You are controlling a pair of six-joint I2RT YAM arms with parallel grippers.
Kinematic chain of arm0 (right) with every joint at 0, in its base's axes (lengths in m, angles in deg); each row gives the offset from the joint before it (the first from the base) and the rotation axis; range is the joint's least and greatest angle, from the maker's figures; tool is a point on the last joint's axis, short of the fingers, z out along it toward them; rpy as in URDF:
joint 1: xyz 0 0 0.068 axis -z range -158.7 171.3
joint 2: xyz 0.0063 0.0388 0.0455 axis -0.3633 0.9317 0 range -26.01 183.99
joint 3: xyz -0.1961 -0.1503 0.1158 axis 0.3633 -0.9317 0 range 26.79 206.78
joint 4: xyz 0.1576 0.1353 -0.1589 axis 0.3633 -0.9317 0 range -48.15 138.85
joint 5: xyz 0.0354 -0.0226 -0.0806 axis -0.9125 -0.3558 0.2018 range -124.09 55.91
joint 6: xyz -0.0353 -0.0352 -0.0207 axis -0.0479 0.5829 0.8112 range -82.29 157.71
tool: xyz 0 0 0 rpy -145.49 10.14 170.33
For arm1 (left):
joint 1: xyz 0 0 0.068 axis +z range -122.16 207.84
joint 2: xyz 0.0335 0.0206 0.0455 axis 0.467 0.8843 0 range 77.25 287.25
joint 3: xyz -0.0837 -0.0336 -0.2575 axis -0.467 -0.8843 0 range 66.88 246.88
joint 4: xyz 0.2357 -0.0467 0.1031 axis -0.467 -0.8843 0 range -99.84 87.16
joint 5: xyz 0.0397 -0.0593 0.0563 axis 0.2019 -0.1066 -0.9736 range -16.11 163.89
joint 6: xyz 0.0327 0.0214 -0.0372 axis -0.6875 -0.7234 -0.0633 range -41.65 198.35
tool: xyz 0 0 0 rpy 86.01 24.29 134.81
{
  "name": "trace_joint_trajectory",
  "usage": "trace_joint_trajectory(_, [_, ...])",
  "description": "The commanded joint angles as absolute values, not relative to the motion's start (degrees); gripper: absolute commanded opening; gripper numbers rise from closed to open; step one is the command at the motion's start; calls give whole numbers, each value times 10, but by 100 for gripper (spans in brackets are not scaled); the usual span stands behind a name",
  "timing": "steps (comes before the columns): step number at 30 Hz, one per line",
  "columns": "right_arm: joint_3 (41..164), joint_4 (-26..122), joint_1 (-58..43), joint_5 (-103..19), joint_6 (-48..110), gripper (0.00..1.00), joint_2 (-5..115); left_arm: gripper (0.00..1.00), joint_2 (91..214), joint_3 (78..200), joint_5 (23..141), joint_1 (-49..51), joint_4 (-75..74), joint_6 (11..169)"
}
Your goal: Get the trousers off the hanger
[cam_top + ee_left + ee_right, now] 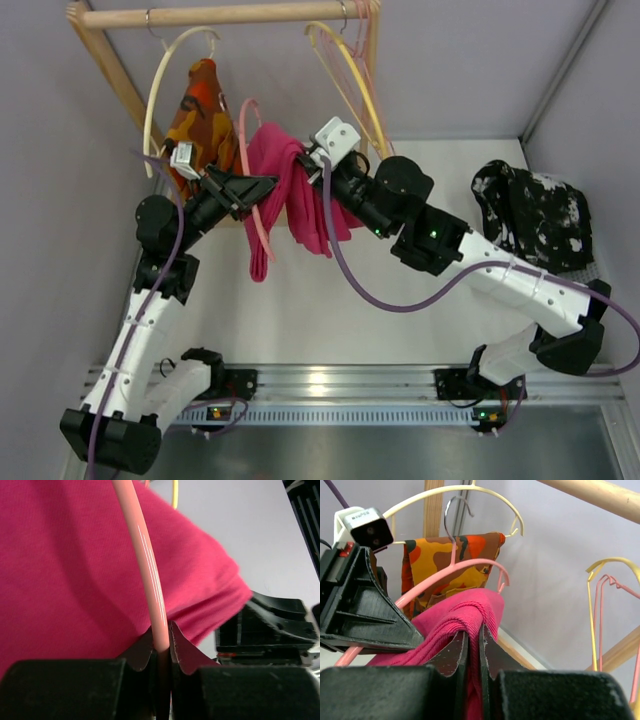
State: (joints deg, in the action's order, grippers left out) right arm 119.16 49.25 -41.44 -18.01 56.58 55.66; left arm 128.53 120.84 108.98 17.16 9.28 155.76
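Left wrist: we see left gripper (161, 641) clamped on hanger (146, 560); right gripper (474, 637) pinches trousers (462, 611) fold, draped across hanger, nearer right arm.

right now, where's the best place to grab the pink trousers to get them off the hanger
Probably the bunched fold at the top of the trousers, where they drape over the hanger, coming from the right. The right gripper is shut there; the left gripper clamps the hanger's rod on the other side.

left gripper (268, 184) pinching hanger (242, 140) — right gripper (306, 158) pinching trousers (300, 205)
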Motion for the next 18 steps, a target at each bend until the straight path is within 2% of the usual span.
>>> trace_joint_trajectory(1, [1282, 670, -411, -177, 570, 0, 483, 0, 1302, 1183, 1072, 184, 66, 1521])
trace_joint_trajectory(18, [1410, 713, -410, -186, 652, 0, 507, 0, 1308, 1134, 1083, 190, 57, 1496])
